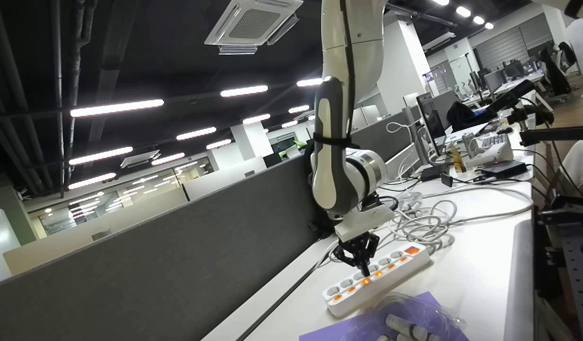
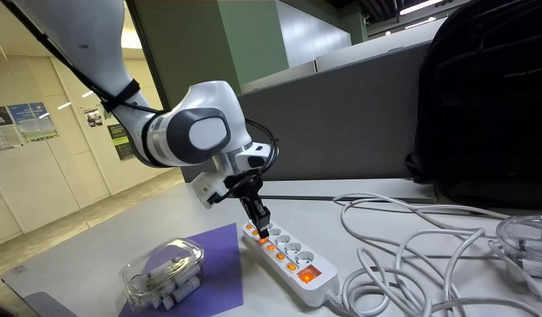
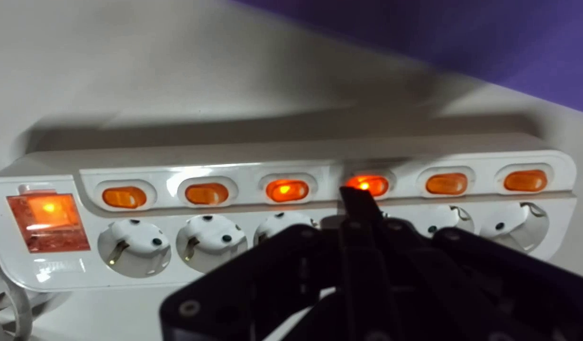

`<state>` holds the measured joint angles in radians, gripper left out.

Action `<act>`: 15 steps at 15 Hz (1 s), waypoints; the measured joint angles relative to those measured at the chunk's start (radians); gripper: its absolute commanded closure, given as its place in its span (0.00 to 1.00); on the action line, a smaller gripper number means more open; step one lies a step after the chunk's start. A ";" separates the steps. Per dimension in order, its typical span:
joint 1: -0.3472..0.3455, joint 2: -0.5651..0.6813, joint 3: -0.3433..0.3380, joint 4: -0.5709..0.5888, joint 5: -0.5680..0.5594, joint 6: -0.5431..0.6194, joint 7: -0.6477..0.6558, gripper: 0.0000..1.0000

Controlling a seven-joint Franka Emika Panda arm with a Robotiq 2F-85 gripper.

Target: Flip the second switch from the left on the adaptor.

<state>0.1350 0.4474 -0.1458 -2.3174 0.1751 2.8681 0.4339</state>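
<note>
The adaptor (image 3: pixel 246 189), a long white power strip, lies on the desk and shows in both exterior views (image 1: pixel 391 283) (image 2: pixel 321 281). It has a row of sockets and small orange switches, with a large lit switch (image 3: pixel 47 220) at its cord end. In the wrist view two middle small switches glow, a left one (image 3: pixel 286 189) and a right one (image 3: pixel 374 183); the others look unlit. My gripper (image 3: pixel 362 203) (image 1: pixel 365 272) (image 2: pixel 263 233) is shut and empty. Its fingertips point down at the right glowing switch and overlap its lower left edge. I cannot tell whether they touch it.
A purple sheet (image 2: pixel 222 268) lies beside the strip, with a clear plastic box (image 2: pixel 163 273) of white tubes on it. Tangled white cables (image 2: pixel 394 264) lie past the cord end. A grey partition (image 1: pixel 177 265) stands behind the desk. A black backpack (image 2: pixel 487 97) stands at the back.
</note>
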 measured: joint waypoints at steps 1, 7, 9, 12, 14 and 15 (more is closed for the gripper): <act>0.000 0.002 0.003 0.000 0.000 0.005 0.000 1.00; 0.000 0.022 0.008 0.008 0.002 0.028 0.000 1.00; 0.000 0.026 0.009 0.012 0.002 0.028 0.000 1.00; -0.001 0.028 0.009 0.015 0.003 0.028 0.000 1.00; -0.001 0.029 0.009 0.015 0.003 0.028 0.000 1.00; -0.001 0.029 0.009 0.016 0.003 0.028 0.000 1.00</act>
<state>0.1340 0.4763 -0.1364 -2.3018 0.1785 2.8960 0.4338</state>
